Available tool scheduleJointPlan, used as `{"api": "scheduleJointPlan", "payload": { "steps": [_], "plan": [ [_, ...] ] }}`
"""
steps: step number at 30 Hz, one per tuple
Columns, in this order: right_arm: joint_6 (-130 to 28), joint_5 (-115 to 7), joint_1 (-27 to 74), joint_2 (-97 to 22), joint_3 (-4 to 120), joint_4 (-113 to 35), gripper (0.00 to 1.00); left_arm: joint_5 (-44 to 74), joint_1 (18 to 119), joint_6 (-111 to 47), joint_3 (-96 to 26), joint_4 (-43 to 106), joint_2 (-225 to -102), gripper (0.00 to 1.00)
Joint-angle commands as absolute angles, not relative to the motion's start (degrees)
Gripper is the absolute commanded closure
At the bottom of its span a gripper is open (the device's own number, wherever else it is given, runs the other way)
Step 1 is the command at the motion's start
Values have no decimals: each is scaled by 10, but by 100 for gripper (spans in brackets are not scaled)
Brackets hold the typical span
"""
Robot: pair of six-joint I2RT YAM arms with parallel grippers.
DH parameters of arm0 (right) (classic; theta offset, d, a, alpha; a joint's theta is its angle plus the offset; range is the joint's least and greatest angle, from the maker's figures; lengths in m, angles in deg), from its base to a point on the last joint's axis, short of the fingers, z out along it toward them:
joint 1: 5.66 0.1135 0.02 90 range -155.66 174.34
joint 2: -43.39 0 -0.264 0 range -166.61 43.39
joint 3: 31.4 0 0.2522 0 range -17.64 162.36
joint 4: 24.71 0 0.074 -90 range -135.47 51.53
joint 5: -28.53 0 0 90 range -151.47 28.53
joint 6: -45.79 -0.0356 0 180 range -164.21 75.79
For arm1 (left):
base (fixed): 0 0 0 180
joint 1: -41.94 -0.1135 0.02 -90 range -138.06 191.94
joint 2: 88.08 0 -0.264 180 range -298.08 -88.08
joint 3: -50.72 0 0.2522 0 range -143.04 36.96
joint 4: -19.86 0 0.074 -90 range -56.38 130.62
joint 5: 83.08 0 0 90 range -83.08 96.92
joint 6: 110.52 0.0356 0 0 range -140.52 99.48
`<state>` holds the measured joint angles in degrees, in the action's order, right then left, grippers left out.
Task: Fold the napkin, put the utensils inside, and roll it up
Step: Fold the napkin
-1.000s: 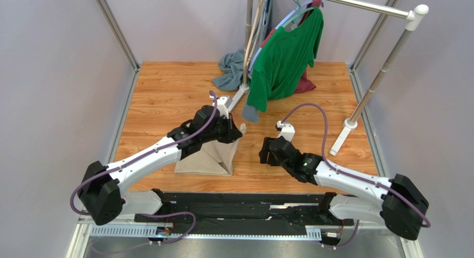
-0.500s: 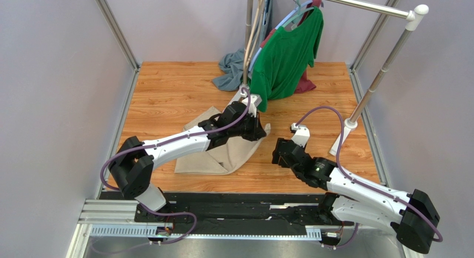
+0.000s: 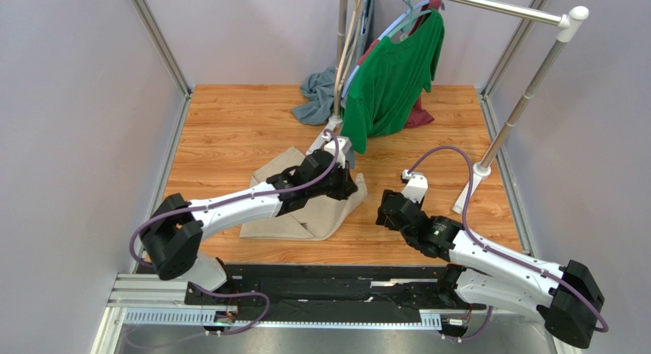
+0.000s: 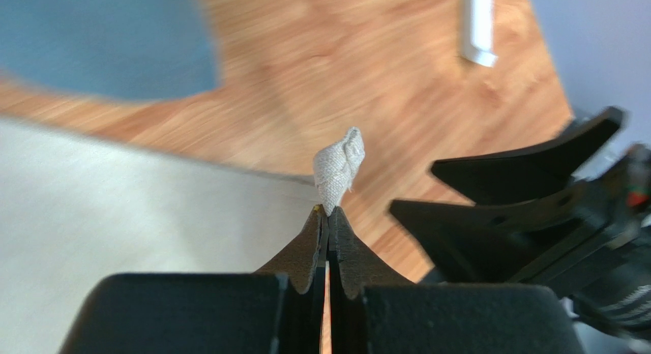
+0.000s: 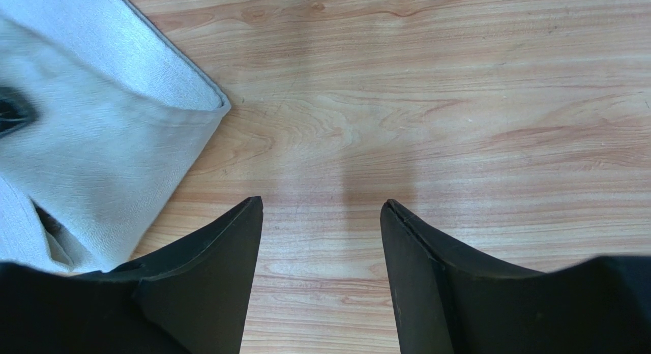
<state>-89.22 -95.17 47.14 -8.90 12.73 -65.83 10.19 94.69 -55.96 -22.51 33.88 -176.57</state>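
Note:
The beige napkin (image 3: 309, 213) lies partly unfolded on the wooden table, one flap (image 3: 279, 165) showing behind the left arm. My left gripper (image 3: 355, 188) is shut on its right corner; in the left wrist view a tuft of napkin (image 4: 340, 165) sticks out past the closed tips of the left gripper (image 4: 328, 210). My right gripper (image 3: 382, 209) hovers open just right of that corner. In the right wrist view only bare wood shows between the tips of the right gripper (image 5: 321, 207), and the napkin (image 5: 99, 140) lies to its left. The utensils are out of view but for the tines of a fork peeking out from the napkin's fold.
A green shirt (image 3: 393, 72) hangs from a rack at the back, over a red garment. A grey-blue cloth (image 3: 315, 94) lies crumpled beside the rack's left foot (image 3: 325, 133). The rack's right pole stands on a foot (image 3: 468, 192) near my right arm.
My left gripper has carried the napkin corner to the right, spreading the cloth wider, then sunk a little lower. The right arm drew back to the right and has since held still.

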Motion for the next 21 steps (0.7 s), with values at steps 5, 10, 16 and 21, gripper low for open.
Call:
{"api": "scheduleJointPlan", "payload": {
  "steps": [5, 10, 16, 21],
  "plan": [
    [-894, -972, 470, -81, 135, -643, 37, -140, 949, -641, -66, 380, -1574, 100],
    [-889, -961, 470, -86, 133, -626, 37, -249, 949, -719, 3, 486, -1477, 100],
    [-878, -944, 470, -85, 129, -607, 37, -353, 948, -789, 42, 602, -1397, 100],
    [-874, -936, 469, -87, 126, -602, 37, -405, 942, -814, 45, 668, -1370, 100]
  ]
}}
